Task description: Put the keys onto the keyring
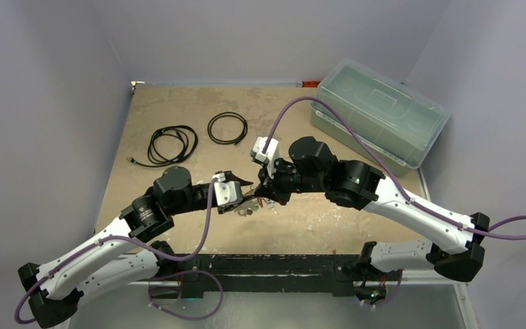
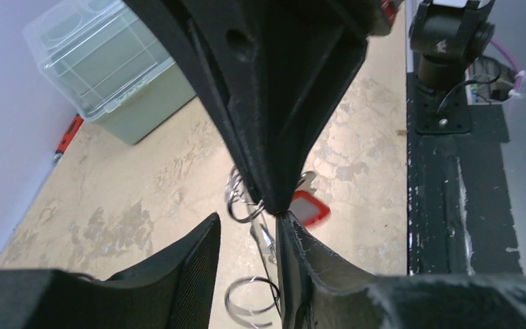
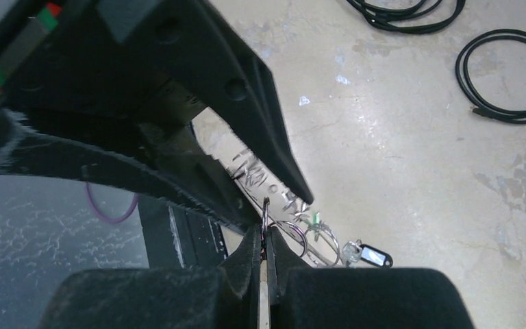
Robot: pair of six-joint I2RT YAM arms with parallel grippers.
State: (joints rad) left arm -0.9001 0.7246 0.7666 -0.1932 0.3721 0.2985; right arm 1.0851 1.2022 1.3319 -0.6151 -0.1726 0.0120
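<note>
Where the right claw [image 3: 261, 234] meets the left claw [image 2: 248, 223], 6 o'clock of bench [image 1: 178, 116] centre, lie keys [image 1: 248, 210] and keyring [image 3: 268, 184]. The right grasps a split ring [image 3: 265, 212]; the left is released. Judged light, stiff, slippery: pinch the rim.

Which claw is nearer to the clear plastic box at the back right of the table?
Right, slightly. The right claw, shut on a metal ring, lies near-left of the box; the open left claw meets it tip to tip, just farther left.
</note>
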